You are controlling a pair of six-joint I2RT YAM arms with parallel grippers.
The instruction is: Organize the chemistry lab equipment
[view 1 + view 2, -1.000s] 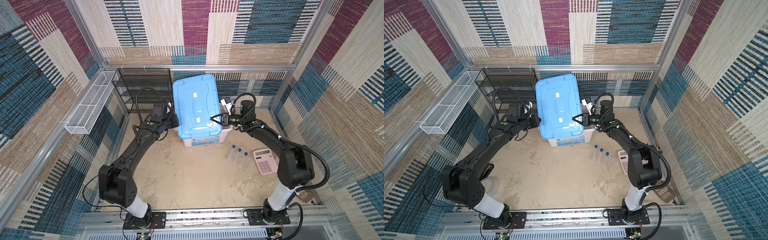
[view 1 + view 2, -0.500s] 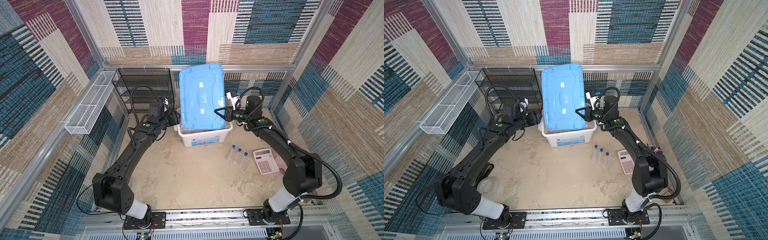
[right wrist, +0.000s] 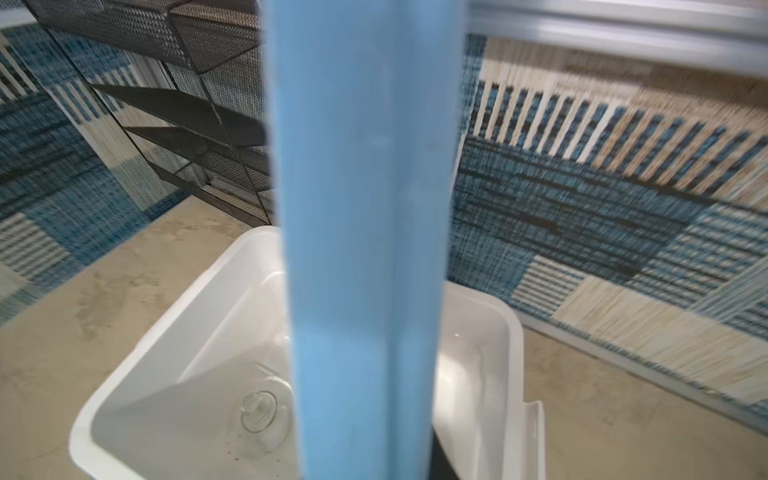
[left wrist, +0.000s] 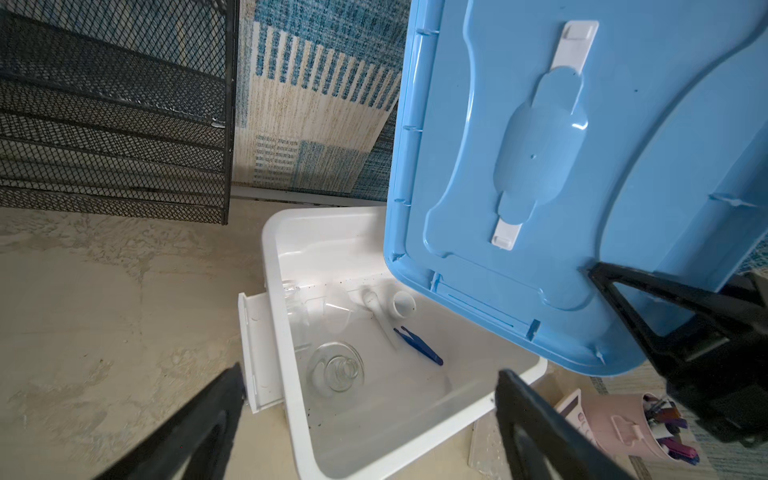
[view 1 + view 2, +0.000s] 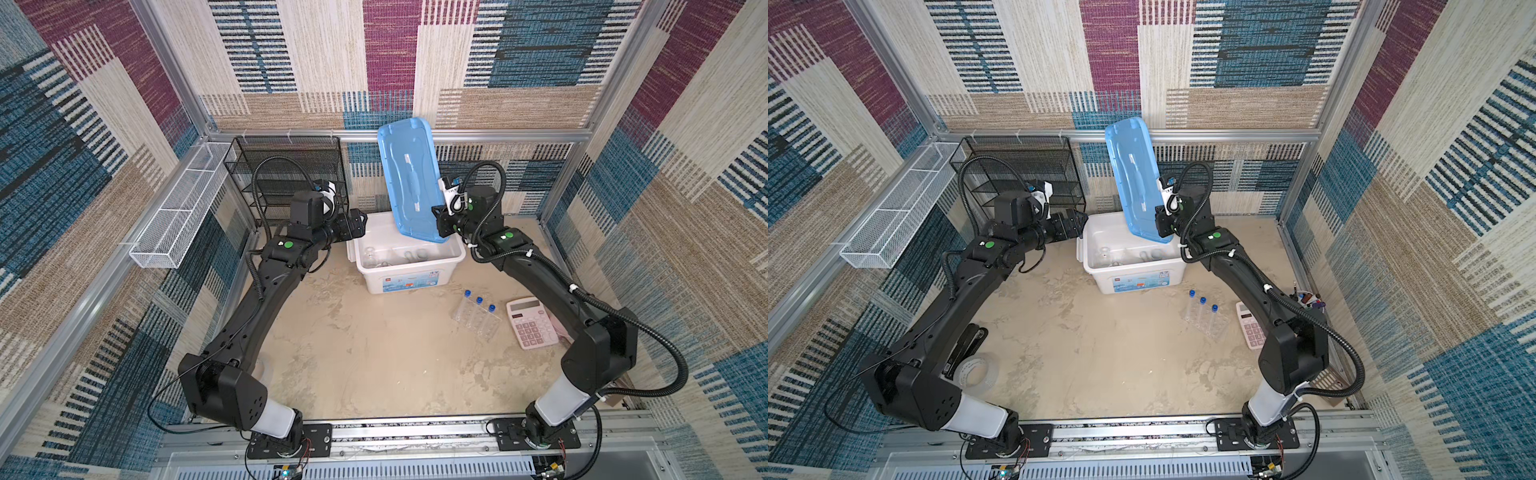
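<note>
Landmark: bin (image 5: 409, 283) on the desk (image 5: 374, 353).
- In the bin: flask (image 4: 336, 368), tweezers (image 4: 417, 345), mortar (image 4: 403, 303).
- Above its right rear: lid (image 5: 409, 178), tilted.
- Front right: rack (image 5: 494, 326) with test tubes (image 5: 473, 311); calculator (image 5: 532, 322) beyond.
- Rear left: mesh shelf (image 5: 286, 174).

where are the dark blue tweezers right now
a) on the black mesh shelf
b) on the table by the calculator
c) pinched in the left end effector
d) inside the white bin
d: in the left wrist view the dark blue tweezers lie on the floor of the white bin, below the tilted-up blue lid.
</note>
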